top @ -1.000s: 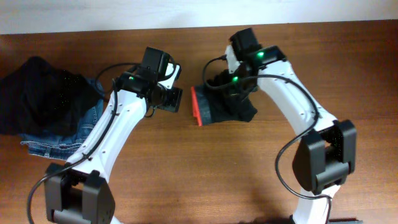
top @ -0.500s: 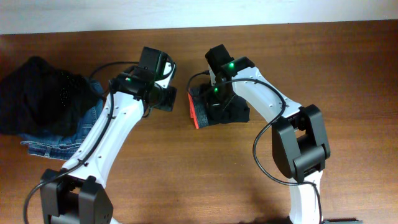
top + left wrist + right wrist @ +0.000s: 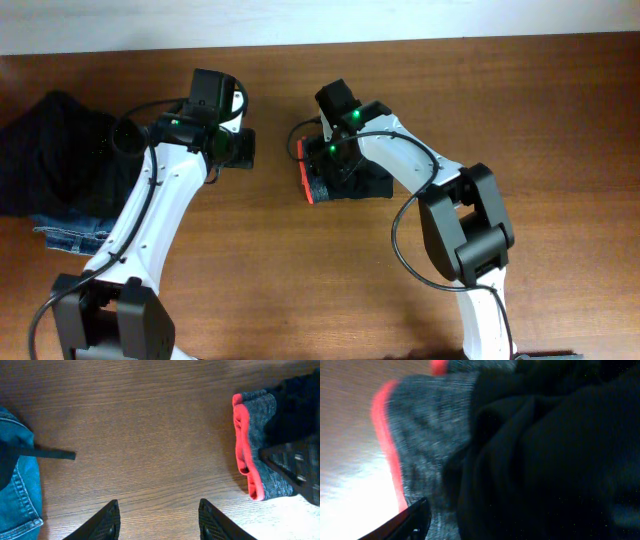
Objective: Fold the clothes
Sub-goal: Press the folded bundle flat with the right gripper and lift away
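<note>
Near the middle of the wooden table (image 3: 560, 120) lies the black garment (image 3: 358, 180), gathered into a compact, thick bundle. Its red and grey waistband (image 3: 308, 176) forms the bundle's left edge, facing the left arm. From the left wrist camera the band shows as stacked layers, bright red along the outer rim and speckled grey behind it, with the black cloth beyond.

The right gripper (image 3: 325, 165) is down on the waistband end of this bundle, its wrist reaching in from the right. The right wrist camera sits so close that black folds and grey knit fill nearly the whole view. Only one dark finger (image 3: 412, 517) shows, at the bottom edge beside the red rim. Its jaws stand open, but I cannot tell whether they have any cloth between them.

The left gripper (image 3: 157, 510) hovers over bare wood just to the left of the bundle. Its two fingers stand apart with nothing between them but the tabletop, and it is touching none of the cloth.

At the table's far left there is a heap apart from the bundle: blue denim jeans (image 3: 95, 225) with a bunched plain black garment (image 3: 60, 160) lying on top. A thin black strap (image 3: 50, 453) runs out from that side across the wood.
</note>
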`<move>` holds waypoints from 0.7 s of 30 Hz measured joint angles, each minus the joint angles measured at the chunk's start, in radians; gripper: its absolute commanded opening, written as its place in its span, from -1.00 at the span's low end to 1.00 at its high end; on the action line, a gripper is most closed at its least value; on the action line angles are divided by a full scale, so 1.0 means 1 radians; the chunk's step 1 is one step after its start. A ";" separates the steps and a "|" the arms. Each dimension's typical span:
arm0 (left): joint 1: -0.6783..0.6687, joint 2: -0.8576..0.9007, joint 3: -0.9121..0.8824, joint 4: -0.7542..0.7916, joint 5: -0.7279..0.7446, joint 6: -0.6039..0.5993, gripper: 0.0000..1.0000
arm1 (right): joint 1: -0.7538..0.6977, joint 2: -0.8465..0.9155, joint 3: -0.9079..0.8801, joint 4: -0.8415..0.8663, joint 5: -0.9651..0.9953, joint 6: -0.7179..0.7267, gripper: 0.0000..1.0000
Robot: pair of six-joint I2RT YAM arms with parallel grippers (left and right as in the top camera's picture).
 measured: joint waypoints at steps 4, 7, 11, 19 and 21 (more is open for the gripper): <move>0.000 0.000 0.000 0.000 0.004 0.000 0.01 | -0.002 -0.002 0.005 -0.005 -0.006 -0.021 0.58; 0.000 0.000 0.000 0.000 0.004 0.000 0.01 | -0.002 -0.013 0.004 -0.018 -0.013 -0.045 0.69; 0.000 0.000 0.000 0.000 0.004 -0.003 0.01 | -0.002 -0.063 0.002 -0.056 -0.019 -0.079 0.82; 0.000 0.000 0.000 0.004 0.013 -0.003 0.01 | -0.007 -0.303 0.000 -0.093 -0.023 -0.113 -0.57; 0.000 0.000 0.000 0.004 0.015 -0.003 0.01 | -0.014 -0.340 0.002 -0.110 -0.023 -0.111 -0.80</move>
